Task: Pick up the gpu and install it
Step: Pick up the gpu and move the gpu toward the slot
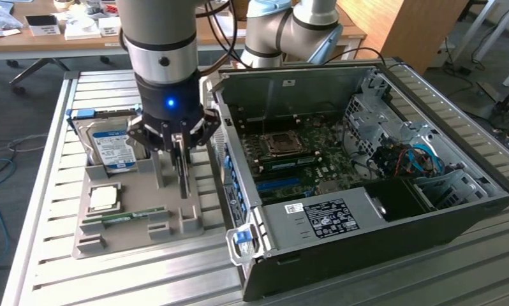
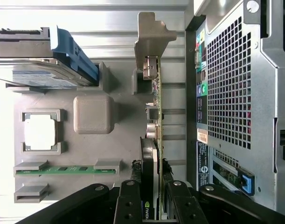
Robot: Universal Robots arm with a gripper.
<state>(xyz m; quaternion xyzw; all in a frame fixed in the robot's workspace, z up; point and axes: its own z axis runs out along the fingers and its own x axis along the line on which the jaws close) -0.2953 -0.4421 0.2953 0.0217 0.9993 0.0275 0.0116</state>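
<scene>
Wrist view: the gpu (image 2: 156, 140) hangs on edge above the grey holder tray (image 2: 67, 154), and my jaws are clamped across its upper edge. Risk: a tilted lift could bind the card in the slot, or swing it against the computer case (image 2: 235, 93) just beside it.

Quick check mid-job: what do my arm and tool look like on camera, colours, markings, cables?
The arm is a silver-grey cylinder with a black band, and pale blue caps on its joints. The tool is black, with a glowing blue light on its body and hinged link fingers with silvery pivot pins. Black cables hang behind it.
</scene>
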